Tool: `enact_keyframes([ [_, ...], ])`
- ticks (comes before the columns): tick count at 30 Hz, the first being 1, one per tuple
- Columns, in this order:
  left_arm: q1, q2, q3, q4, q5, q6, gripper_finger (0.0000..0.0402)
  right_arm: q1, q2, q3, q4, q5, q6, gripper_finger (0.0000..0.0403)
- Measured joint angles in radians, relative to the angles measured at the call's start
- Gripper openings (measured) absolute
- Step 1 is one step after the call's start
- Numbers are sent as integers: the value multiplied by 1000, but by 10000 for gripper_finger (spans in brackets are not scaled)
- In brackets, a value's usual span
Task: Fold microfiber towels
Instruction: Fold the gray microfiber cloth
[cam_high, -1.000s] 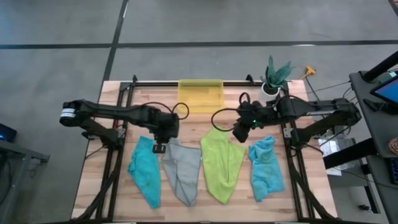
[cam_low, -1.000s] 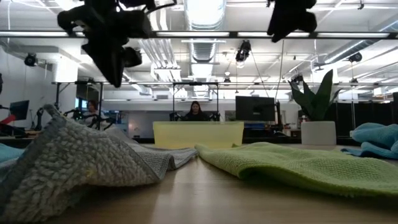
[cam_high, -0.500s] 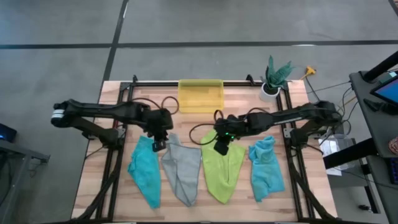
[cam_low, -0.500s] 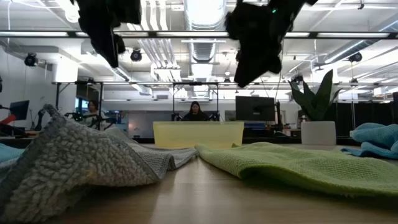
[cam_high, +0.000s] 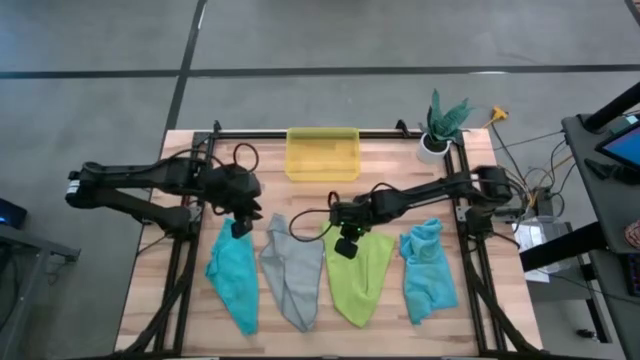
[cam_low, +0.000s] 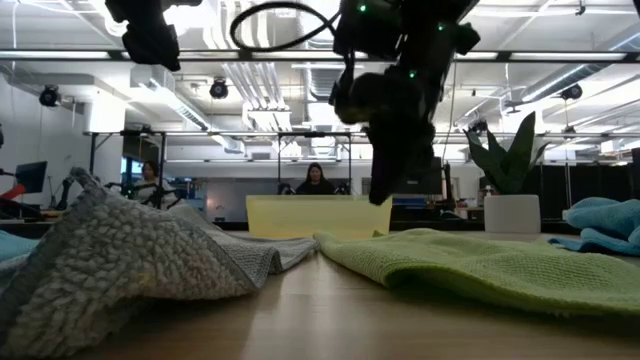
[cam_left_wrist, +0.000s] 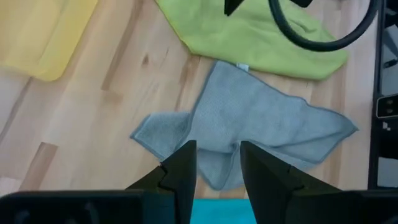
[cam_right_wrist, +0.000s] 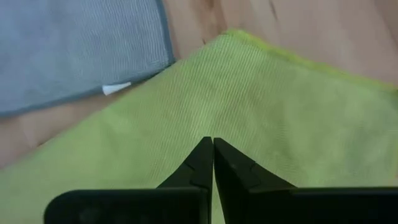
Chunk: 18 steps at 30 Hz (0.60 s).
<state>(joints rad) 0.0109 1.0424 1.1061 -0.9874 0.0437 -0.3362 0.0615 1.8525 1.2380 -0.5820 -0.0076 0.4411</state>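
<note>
Now my right end effector (cam_high: 346, 246) hangs clenched and empty over the upper part of the lime green towel (cam_high: 360, 275), whose long axis runs toward the near counter edge. My left end effector (cam_high: 240, 226), parted and empty, is nearer the grey towel (cam_high: 292, 270).

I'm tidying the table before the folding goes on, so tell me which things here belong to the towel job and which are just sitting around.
Part of the job:
- left teal towel
- grey towel
- lime green towel
- right teal towel

Just lying about:
- yellow bin
- potted plant
</note>
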Motion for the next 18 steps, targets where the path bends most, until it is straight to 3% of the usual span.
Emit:
enact_keyframes([
  [18, -6, 10, 0, -22, 26, -52, 109, 1, 107, -11, -119, -47, 6, 9],
])
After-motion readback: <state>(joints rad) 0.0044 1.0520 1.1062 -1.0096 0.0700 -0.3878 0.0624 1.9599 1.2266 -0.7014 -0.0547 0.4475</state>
